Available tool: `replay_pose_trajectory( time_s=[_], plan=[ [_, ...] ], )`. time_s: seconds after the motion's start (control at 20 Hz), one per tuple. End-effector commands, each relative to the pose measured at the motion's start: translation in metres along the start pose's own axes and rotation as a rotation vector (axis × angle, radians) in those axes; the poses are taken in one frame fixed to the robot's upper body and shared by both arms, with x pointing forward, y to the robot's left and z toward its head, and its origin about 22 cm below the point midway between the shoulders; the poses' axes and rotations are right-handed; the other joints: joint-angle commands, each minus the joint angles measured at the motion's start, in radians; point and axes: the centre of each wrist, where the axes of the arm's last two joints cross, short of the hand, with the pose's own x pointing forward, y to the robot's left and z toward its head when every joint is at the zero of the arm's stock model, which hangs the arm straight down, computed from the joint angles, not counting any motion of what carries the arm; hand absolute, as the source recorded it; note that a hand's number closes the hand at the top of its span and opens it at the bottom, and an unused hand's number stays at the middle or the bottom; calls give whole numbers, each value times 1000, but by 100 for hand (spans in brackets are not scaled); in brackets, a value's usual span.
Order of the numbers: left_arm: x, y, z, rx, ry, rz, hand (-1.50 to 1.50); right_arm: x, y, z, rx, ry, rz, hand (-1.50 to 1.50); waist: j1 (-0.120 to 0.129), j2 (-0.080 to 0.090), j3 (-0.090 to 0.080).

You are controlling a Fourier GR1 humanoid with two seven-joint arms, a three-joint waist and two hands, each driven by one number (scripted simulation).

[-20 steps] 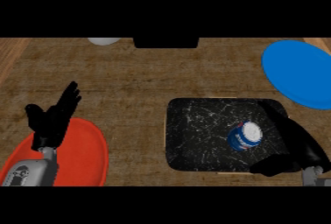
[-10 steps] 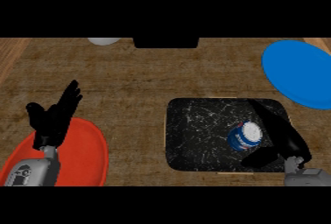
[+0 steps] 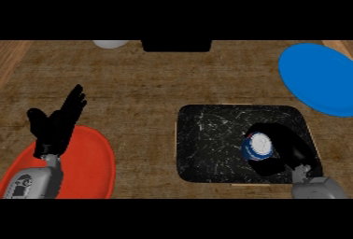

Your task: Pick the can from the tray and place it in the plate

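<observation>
The right robot hand [image 3: 286, 149] sits at the lower right of the frame, over the right half of the black tray [image 3: 207, 140], with its fingers curved around the can [image 3: 260, 144]. The can lies just to the hand's left, touching it, its white top facing up and its blue side partly hidden. It seems to stand roughly upright, though the steep view makes its long axis hard to judge. Whether the fingers have fully closed on it I cannot say for sure, but they look wrapped round it.

This hand is much the nearer one. The left robot hand [image 3: 56, 123] rests open with fingers up at the left of the frame, above the red plate [image 3: 89, 163] and well apart from the tray.

The can is near the tray's middle, well in from its right edge. The blue plate [image 3: 317, 79] lies at the upper right, near the tray's corner, with bare table [image 3: 138, 84] between them. The red plate lies across open table to the left.
</observation>
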Motion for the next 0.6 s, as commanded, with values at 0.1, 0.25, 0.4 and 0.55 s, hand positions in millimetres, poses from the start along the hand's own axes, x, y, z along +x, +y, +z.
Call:
replay_pose_trajectory(
  time_s=[0.1, 0.25, 0.4, 0.55],
  plan=[
    [12, 7, -15, -13, 7, 18, 0, 15, 22, -12, 1, -23, -23, 150, 0, 3, 3],
    [11, 10, -16, 12, -10, 3, 0, 28, -9, -36, -26, -50, -24, 150, 6, 5, 3],
    [5, -4, -6, -27, -2, 8, 0, 43, -19, -77, -12, -101, 14, 150, 29, 11, 4],
    [3, -15, -9, -40, -27, -11, 0, 48, -33, -107, -82, -99, 37, 150, 52, 22, 5]
  ],
)
